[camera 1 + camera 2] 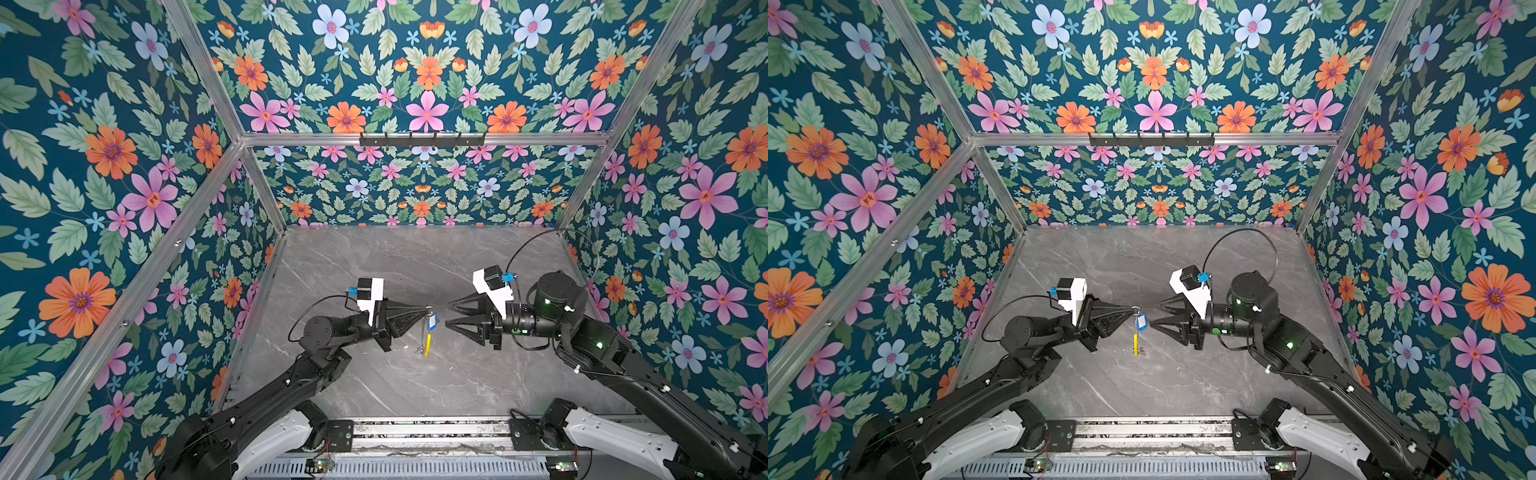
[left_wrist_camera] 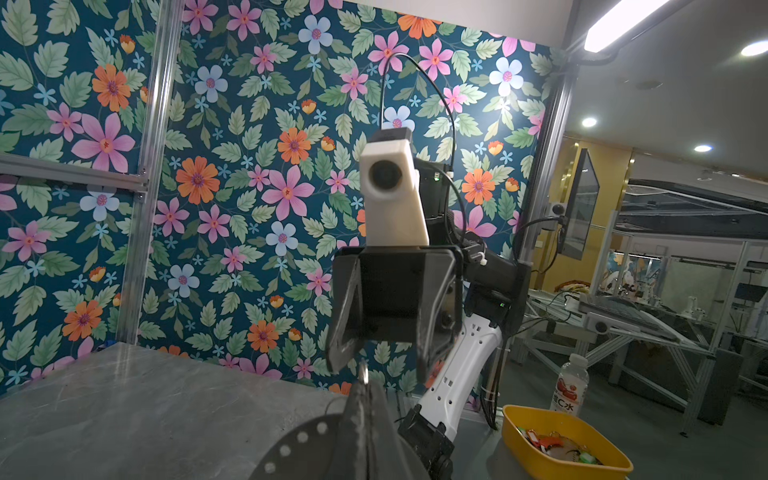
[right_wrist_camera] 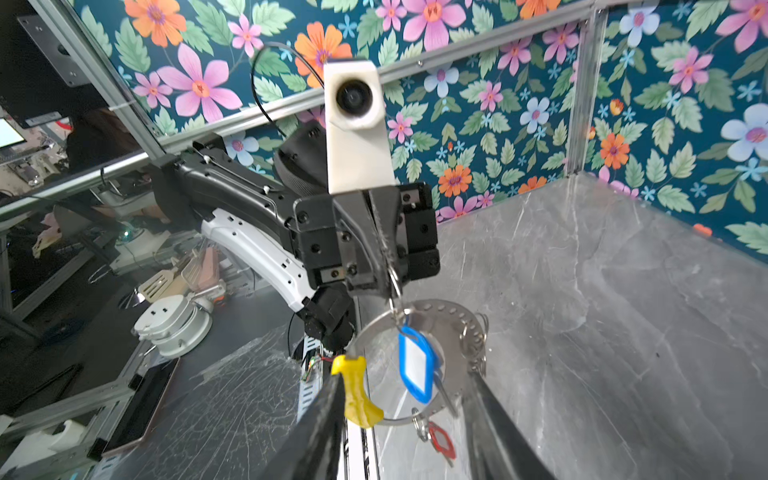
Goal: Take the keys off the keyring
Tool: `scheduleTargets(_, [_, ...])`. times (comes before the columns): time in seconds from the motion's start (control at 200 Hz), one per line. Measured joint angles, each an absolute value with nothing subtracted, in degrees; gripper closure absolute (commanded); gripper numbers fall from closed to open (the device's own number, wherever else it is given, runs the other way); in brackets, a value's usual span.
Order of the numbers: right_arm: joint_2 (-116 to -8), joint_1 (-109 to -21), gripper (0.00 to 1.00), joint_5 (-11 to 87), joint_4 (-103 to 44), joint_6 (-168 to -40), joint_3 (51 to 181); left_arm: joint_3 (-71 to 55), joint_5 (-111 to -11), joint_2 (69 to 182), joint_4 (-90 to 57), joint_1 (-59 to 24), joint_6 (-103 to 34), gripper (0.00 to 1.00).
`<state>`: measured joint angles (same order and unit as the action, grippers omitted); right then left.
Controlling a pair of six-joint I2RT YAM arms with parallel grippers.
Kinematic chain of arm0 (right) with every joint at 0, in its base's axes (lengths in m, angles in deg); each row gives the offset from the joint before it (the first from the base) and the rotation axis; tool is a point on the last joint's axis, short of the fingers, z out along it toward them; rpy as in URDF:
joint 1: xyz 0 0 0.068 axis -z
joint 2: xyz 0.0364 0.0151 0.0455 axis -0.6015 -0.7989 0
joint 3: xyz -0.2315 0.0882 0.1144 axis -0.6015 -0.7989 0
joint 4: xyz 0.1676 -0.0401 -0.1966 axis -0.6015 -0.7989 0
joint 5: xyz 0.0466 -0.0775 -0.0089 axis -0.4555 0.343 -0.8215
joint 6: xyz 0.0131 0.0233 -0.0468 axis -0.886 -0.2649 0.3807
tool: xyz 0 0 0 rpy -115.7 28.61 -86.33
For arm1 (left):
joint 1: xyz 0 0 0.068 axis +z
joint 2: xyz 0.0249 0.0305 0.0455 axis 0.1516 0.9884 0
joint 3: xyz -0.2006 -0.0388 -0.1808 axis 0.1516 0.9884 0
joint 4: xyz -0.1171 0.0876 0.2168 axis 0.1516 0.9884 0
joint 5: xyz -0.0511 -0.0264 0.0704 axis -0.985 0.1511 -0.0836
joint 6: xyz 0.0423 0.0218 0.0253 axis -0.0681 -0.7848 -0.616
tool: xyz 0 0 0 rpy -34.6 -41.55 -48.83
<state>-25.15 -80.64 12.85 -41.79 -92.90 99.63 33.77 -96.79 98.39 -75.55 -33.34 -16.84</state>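
Note:
My left gripper (image 1: 428, 309) is shut on a small ring at the top of the keyring (image 3: 457, 316). This silver hoop hangs above the table (image 1: 415, 257), with its yellow sleeve (image 1: 427, 345) low. A key with a blue tag (image 3: 415, 370) dangles inside the hoop, and a key with a red tag (image 3: 441, 440) hangs at its bottom. My right gripper (image 1: 448, 315) is open just right of the blue tag (image 1: 432, 321). In the right wrist view its fingers (image 3: 328, 415) flank the hoop, one beside the yellow sleeve (image 3: 357, 390). Both top views show the same layout (image 1: 1136, 343).
Floral walls and aluminium posts close in the grey marble table on three sides. Past the table's edge, the left wrist view shows a yellow bin (image 2: 523, 432) with loose tags and a bottle (image 2: 571, 386).

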Motion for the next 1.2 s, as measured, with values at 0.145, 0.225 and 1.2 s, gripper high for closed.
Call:
scheduleTargets(0.145, [-25.94, -80.68, 0.52, 13.75, -34.78, -97.51, 98.64, 33.72, -97.21, 99.83, -79.2, -33.34, -15.47, 1.0])
scheduleTargets(0.225, [-27.08, -80.75, 0.52, 13.77, -32.9, -99.33, 98.4, 33.59, -97.77, 100.53, -80.71, -33.34, -15.09, 1.0])
scheduleTargets(1.2, [-30.46, -82.52, 1.0, 8.61, -25.97, -102.13, 96.61, 33.61, -98.21, 102.24, -85.06, -33.32, -12.28, 1.0])
